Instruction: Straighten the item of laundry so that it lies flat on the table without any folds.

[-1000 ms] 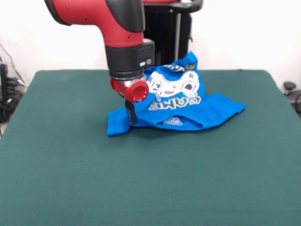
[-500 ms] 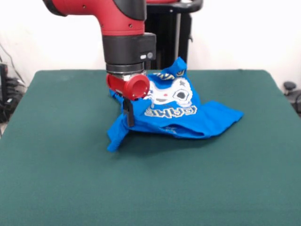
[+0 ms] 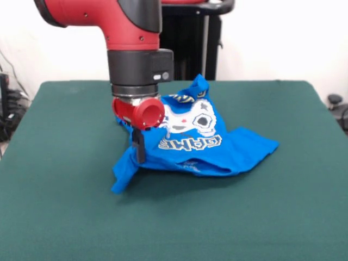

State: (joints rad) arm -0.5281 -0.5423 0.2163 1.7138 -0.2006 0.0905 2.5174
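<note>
The item of laundry is a bright blue T-shirt with a white-grey controller print and "GAME" lettering, in the middle of the green table. Its left part is lifted off the cloth and hangs in a drooping flap; the right part trails on the table, rumpled. My gripper hangs below the red and black arm at the shirt's left side, shut on the shirt's fabric. The shirt's upper edge stands up behind the arm's wrist.
A black stand rises behind the table's far edge. Dark cables and gear sit off the left side, and a dark object lies off the right edge.
The arm has moved left and toward the camera with the shirt's left part in its grip. The shirt has been dragged along and its left flap now hangs lower.
</note>
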